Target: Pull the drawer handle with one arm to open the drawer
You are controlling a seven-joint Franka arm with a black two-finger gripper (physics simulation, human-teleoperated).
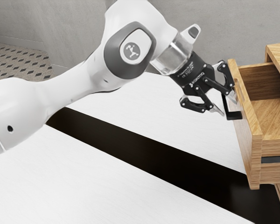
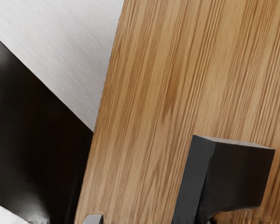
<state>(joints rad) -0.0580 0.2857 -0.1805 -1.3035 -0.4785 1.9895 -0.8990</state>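
Observation:
In the exterior view a wooden cabinet (image 1: 277, 56) stands at the right edge, and its upper drawer (image 1: 266, 109) is pulled partly out so the inside shows. A black bar handle (image 1: 234, 112) sits on the drawer front (image 1: 246, 135). My black gripper (image 1: 225, 103) is right at the handle, open, with one fingertip near the bar's upper end and the other just off its lower part on the arm's side. The wrist view looks close on the wooden drawer front (image 2: 177, 84), with a black handle post (image 2: 226, 179) just ahead of the hand.
The cabinet stands at the end of a white table (image 1: 84, 182) crossed by a wide black stripe (image 1: 144, 149). Below the open drawer's rim is its side panel with a dark slide rail. A patterned floor (image 1: 18, 60) lies at the far left.

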